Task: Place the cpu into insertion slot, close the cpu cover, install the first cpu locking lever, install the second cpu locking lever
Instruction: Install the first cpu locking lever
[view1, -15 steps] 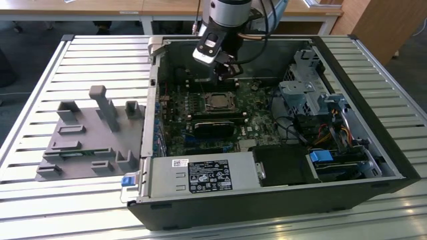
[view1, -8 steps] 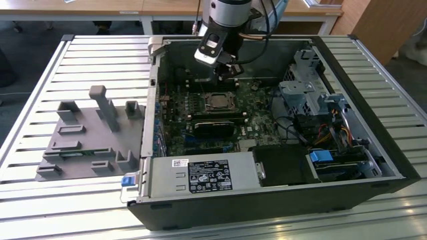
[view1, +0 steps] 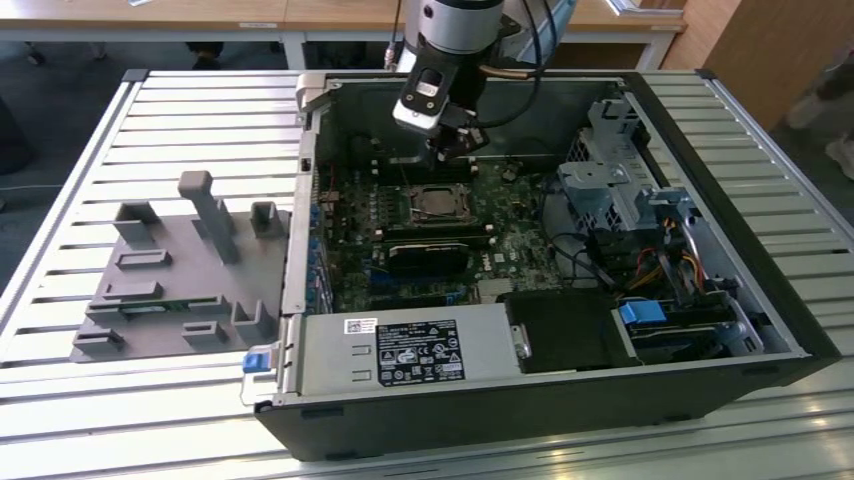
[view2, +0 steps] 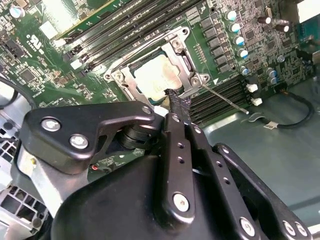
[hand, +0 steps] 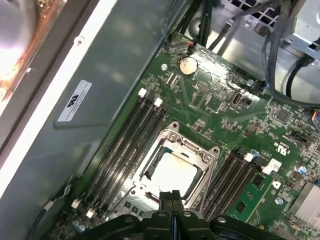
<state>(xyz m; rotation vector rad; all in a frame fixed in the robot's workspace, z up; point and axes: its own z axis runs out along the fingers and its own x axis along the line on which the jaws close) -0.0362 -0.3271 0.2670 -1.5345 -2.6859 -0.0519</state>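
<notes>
Cpu lies flat in the insertion slot, with the cpu cover down around it as a frame. The gripper, jaws clenched together on nothing, hovers above the socket, its tip well clear of the cover's rim. In the second wrist view a thin locking lever runs out from the socket corner just beside that tip, its long axis across the line of the memory slots.
</notes>
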